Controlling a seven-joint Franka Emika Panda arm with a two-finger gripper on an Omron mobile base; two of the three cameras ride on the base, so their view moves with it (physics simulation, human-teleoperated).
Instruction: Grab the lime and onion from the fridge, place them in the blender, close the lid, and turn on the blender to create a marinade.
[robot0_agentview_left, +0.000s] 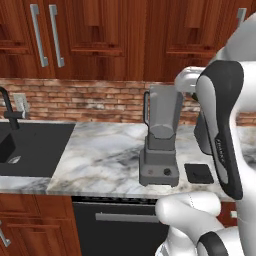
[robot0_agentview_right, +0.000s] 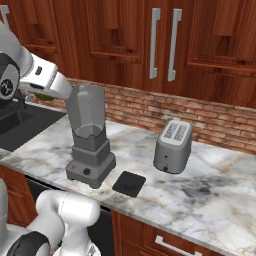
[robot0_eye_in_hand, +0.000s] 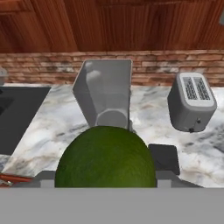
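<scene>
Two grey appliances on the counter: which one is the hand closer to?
The blender, with the open-topped tall jar; the hand holds the lime near it. The toaster sits farther right.

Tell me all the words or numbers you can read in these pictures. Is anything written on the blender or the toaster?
No words or numbers can be read anywhere.
Blender: no writing, just a red button and a black knob on its base.
Toaster: plain, no label.
Black lid on the counter: blank.
Robot arm: a faint vertical mark, too blurred to read.
Lime: plain green.
</scene>
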